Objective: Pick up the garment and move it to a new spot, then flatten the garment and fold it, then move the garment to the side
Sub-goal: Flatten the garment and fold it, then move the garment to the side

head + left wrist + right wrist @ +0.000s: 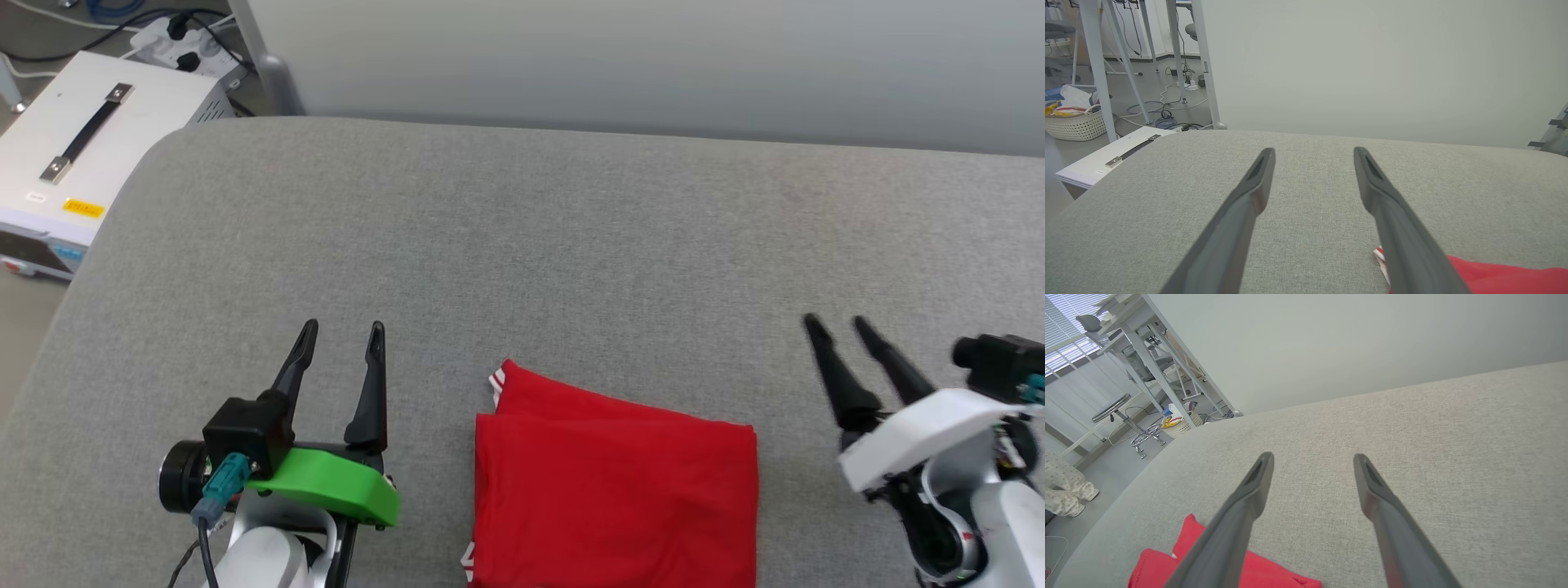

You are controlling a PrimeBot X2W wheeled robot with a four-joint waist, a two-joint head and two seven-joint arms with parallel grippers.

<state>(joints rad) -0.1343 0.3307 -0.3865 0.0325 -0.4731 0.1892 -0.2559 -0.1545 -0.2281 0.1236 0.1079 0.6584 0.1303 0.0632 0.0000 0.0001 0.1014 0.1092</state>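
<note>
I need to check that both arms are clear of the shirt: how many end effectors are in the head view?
2. The left end effector is left of the folded red garment; the right end effector is right of it. Both are open, neither touching it.

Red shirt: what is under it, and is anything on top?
The red shirt lies folded on the grey padded surface, and nothing rests on it. Its top layer covers the folded layers and the patch of surface beneath, so those cannot be seen.
</note>
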